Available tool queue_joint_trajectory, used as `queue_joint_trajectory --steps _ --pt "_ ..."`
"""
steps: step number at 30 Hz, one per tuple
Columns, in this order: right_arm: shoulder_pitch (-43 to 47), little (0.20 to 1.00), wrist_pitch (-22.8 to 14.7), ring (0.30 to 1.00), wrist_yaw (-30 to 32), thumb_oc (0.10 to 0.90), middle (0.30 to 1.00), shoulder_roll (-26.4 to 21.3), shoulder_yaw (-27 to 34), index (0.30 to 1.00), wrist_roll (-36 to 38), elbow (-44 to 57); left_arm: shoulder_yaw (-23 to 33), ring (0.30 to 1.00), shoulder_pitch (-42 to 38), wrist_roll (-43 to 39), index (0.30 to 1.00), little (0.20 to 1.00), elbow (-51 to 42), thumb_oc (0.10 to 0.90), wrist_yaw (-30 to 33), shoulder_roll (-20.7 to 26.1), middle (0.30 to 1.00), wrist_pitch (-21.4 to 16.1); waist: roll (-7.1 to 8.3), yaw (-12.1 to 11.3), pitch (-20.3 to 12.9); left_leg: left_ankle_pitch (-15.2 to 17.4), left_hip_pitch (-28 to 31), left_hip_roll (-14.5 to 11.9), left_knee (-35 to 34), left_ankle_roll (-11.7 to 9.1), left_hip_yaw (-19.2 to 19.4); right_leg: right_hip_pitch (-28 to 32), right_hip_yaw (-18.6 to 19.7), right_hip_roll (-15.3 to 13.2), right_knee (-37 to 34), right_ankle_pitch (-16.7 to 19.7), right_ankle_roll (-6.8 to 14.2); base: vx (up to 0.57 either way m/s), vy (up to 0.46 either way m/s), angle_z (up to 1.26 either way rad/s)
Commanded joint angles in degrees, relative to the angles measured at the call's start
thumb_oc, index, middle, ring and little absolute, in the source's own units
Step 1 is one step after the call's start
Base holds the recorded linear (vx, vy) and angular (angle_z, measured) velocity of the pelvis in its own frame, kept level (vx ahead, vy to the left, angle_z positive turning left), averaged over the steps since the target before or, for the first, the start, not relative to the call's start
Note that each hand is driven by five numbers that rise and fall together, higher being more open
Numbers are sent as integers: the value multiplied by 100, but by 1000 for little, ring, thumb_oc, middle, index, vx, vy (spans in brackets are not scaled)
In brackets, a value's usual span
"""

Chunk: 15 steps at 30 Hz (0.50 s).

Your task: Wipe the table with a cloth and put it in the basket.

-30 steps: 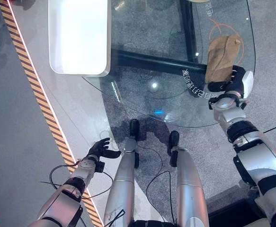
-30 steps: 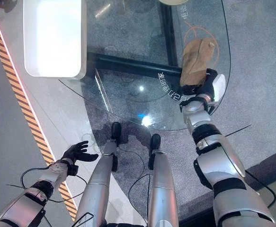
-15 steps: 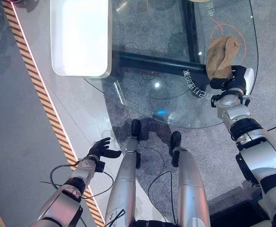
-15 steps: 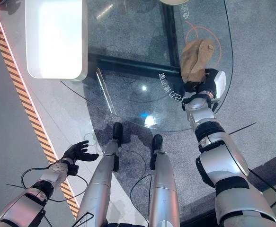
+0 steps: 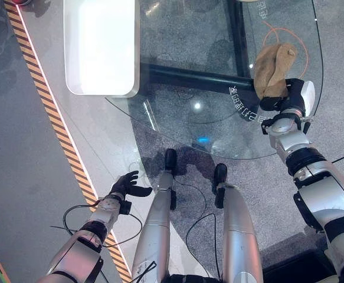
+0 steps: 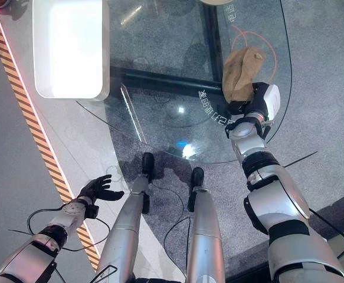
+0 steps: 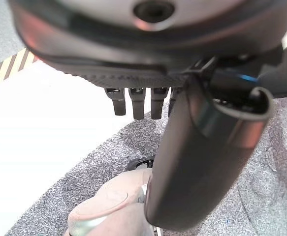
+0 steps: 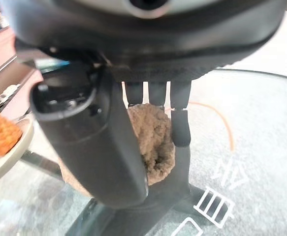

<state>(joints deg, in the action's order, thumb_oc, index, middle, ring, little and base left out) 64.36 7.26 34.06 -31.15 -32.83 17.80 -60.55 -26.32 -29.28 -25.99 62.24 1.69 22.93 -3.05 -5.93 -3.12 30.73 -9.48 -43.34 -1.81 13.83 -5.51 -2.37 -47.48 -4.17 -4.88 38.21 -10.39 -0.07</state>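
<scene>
1. A white tray-like box (image 5: 101,47) stood on the round glass table (image 5: 177,88), at its left edge. Its inside was so bright that nothing in it could be made out.
2. At the top edge of the head views, a pale round rim (image 6: 218,2) sat on the table, cut off by the picture's edge. In the right wrist view a shallow dish (image 8: 8,157) held something orange and bumpy (image 8: 0,132). Only part of the dish showed, so I could not tell what the orange thing was.
3. The brown cloth (image 5: 272,62) lay bunched up on the glass near the table's right edge, beside an orange ring (image 5: 304,56) marked on the glass.
4. The right hand (image 5: 288,97) was at the near end of the cloth. In its wrist view the fingers (image 8: 180,123) curled down onto the cloth and the thumb (image 8: 94,147) came in from the side, so the hand was pinching the cloth.
5. The thumb hid much of the cloth in that view.
6. The left hand (image 5: 126,186) hung over the floor at about table height, a little way off the table, by a yellow and black striped line (image 5: 48,112). Its fingers were loose and spread and it held nothing.
</scene>
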Motion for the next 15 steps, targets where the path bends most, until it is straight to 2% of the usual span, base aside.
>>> queue_joint_trajectory --steps 1,15 --pt "677 200 -364 300 11 100 300 240 -592 300 -849 918 -101 900 123 45 900 900 78 800 44 -32 900 1 -57 -183 -94 957 -38 612 859 526 377 148 -317 120 -1305 914 185 0 0 0" --pt "878 200 27 300 -383 100 300 520 -1383 300 -1923 1730 -164 900 19 127 900 900 -34 800 25 -112 900 124 -140 -249 -94 878 34 701 755 514 350 218 -372 54 -1393 924 158 -2 3 4"
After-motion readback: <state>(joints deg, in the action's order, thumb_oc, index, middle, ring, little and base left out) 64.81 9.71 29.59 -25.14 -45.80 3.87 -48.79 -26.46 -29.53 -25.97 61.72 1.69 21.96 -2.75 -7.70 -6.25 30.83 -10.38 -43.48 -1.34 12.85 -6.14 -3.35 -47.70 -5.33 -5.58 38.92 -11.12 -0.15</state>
